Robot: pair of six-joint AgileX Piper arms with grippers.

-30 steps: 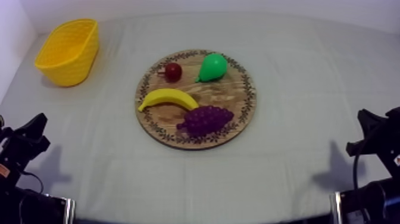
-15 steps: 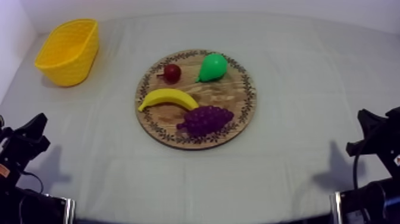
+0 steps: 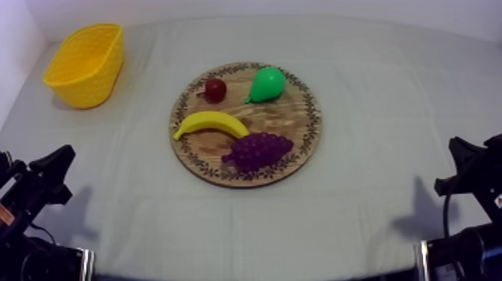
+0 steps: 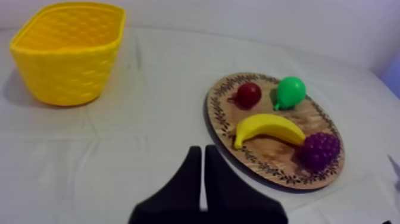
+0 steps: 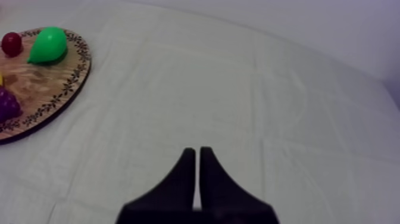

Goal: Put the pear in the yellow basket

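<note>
Both the left arm (image 3: 41, 183) and right arm (image 3: 467, 168) are sitting low, jaws pressed together, well apart from the wooden board (image 3: 295, 119) carrying the pear (image 3: 267, 84), bare tabletop (image 3: 373, 217) lying between.

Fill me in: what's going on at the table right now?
Nothing is being handled yet. The pear lies on the wooden board beside the small red fruit, with the banana and grapes in front of them. The yellow basket stands apart at the far left. The left tool and right tool are shut on nothing, low at their own sides, short of the board. The pick has not begun.
</note>
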